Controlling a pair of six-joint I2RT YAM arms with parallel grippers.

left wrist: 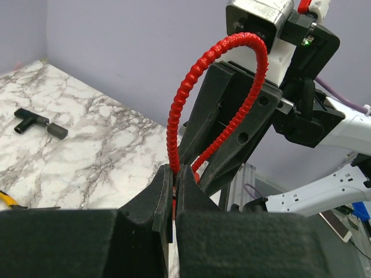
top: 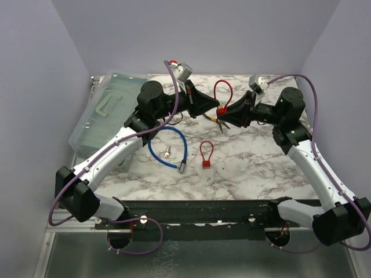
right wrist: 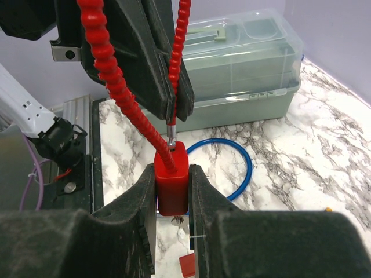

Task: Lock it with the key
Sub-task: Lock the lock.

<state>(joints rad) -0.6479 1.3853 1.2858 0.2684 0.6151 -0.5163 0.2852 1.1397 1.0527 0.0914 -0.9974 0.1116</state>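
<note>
Lock body [right wrist: 171, 184] is clamped steady in right gripper [right wrist: 172, 174] so cable tip [right wrist: 171, 132], pinched just above by left gripper [left wrist: 174, 178], can be seated.

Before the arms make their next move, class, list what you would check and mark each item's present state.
1. Right gripper clamped on red lock body: ok.
2. Left gripper pinching the cable near its free end: ok.
3. Metal tip seated in the body: cannot tell.
4. Key in this lock: cannot tell; keys lie inside the blue cable loop.
5. A gripper free for the key: not ok.
</note>
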